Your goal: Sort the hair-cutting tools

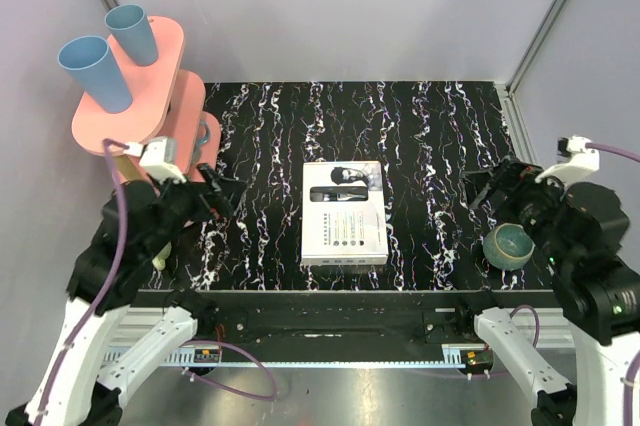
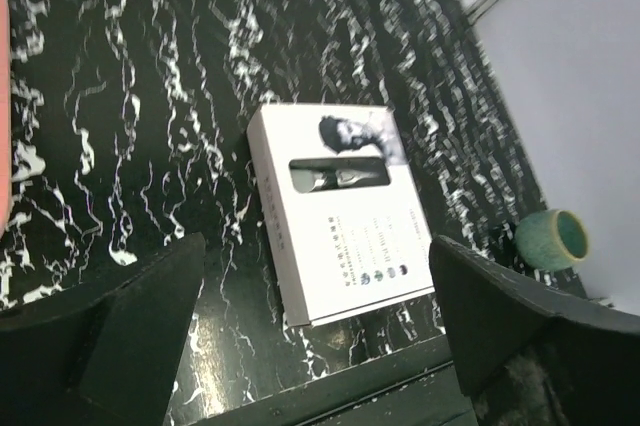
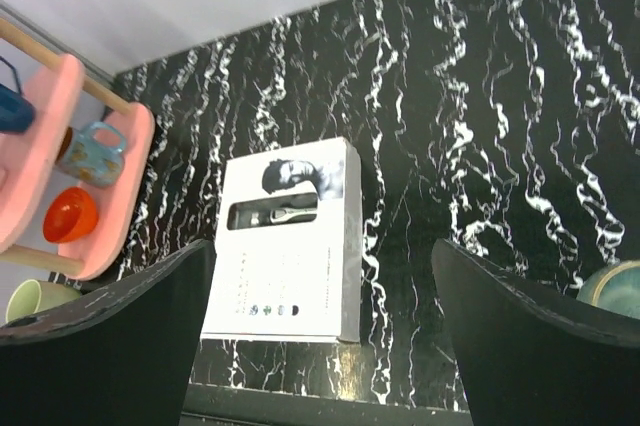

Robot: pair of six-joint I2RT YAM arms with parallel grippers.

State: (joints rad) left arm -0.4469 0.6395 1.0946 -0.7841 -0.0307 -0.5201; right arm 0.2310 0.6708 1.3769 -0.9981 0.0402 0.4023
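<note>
Left gripper (image 1: 222,196) is seen at the near left of the table (image 1: 440,126), jaws spread wide, nothing held. Pink rack (image 1: 130,96) with blue cups (image 1: 95,71) is set just behind it. White box (image 1: 345,236) is laid flat mid-table, closed. Clipper (image 1: 345,193) is seen through its window. Right gripper (image 1: 478,191) is likewise parted, empty, with teal bowl (image 1: 505,244) just beside it.
</note>
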